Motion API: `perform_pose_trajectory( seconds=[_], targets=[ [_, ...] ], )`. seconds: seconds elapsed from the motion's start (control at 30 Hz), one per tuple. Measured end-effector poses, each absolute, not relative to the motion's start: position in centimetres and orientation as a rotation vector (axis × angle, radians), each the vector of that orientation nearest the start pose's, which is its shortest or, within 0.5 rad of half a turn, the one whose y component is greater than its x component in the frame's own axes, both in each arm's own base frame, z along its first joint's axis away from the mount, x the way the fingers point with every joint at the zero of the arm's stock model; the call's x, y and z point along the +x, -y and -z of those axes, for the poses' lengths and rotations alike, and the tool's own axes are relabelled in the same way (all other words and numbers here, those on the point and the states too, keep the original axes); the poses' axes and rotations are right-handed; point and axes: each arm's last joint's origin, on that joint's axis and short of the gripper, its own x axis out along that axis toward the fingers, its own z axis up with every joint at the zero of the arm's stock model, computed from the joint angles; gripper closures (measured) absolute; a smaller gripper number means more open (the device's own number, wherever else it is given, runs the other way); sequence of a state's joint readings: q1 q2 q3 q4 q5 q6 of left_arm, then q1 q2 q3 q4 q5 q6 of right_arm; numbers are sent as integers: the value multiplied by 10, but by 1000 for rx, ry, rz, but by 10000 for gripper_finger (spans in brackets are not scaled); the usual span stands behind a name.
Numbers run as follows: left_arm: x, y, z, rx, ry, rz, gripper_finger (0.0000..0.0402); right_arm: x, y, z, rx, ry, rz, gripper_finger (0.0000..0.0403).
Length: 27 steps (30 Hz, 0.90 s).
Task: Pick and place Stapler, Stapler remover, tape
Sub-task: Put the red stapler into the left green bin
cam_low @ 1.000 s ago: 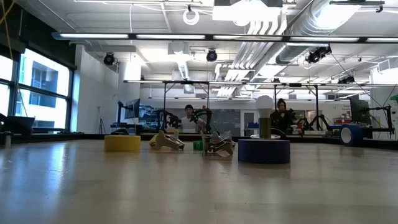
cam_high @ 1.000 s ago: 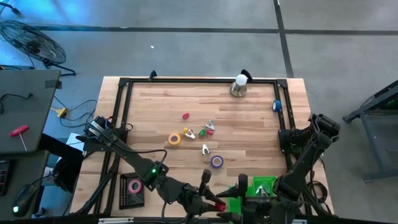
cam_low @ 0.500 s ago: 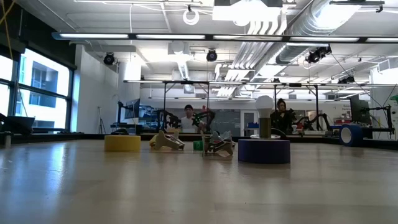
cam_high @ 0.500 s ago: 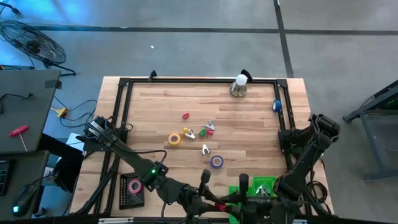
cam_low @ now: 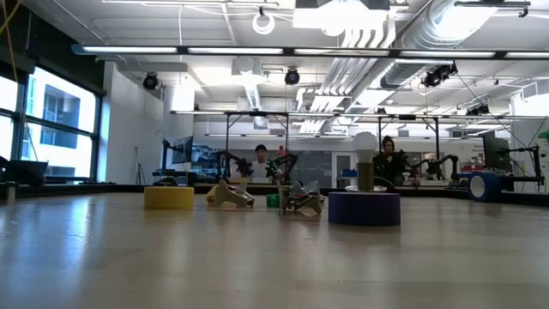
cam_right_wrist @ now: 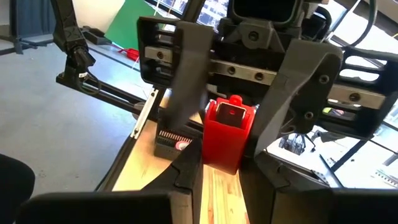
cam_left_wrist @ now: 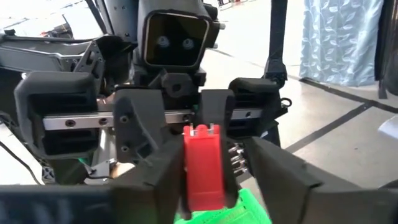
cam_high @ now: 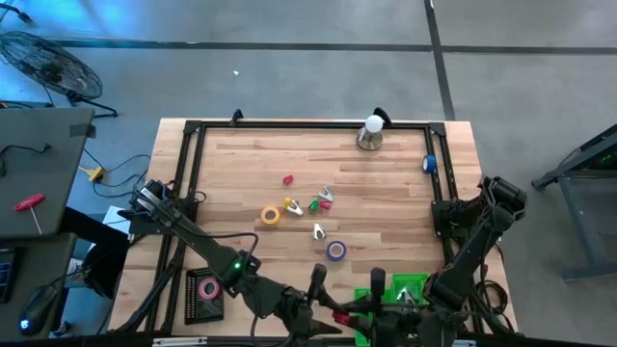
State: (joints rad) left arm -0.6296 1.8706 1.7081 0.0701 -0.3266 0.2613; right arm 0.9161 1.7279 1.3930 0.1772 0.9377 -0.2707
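While the two arms meet nose to nose at the table's near edge, a red stapler (cam_left_wrist: pixel 202 168) sits upright between them, lifted clear of the wood. The right gripper (cam_right_wrist: pixel 227 167) is clamped on the stapler's sides. The left gripper (cam_left_wrist: pixel 205 186) has its fingers spread, with a gap showing on at least one side of the red body, so it looks released.

I'd judge this a hand-over, with the stapler passing to the right arm. The green bin (cam_high: pixel 413 285) stands just beside that arm, and the likely next move is for the left arm to draw straight back without knocking the stapler, then for the right to carry it over.

The yellow tape roll (cam_high: pixel 271 215) and purple tape roll (cam_high: pixel 335 251) lie mid-table, untouched.
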Motion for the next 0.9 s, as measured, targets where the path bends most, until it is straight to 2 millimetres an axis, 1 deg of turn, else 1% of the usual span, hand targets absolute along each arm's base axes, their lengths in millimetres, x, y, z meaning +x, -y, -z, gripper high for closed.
perform_pose_trajectory(
  seconds=[0.13, 0.23, 0.43, 0.53, 0.67, 0.8, 0.9],
  targets=[
    [364, 254, -367, 299, -41, 313, 172, 260, -300, -327, -399, -100, 26, 335],
    [365, 255, -369, 311, -2, 301, 156, 260, -299, -327, -402, -105, 47, 335],
    [357, 265, -385, 376, 167, 274, 156, 259, -298, -326, -405, -110, 56, 335],
    [352, 270, -388, 387, 194, 237, 160, 259, -298, -326, -407, -114, 56, 335],
    [344, 278, -390, 423, 184, 178, 163, 257, -297, -320, -399, -154, 97, 335],
    [332, 286, -389, 476, 131, 71, 164, 245, -296, -308, -385, -223, 183, 335],
    [323, 292, -385, 519, 42, -79, 164, 232, -291, -306, -271, -275, 171, 335]
  ],
)
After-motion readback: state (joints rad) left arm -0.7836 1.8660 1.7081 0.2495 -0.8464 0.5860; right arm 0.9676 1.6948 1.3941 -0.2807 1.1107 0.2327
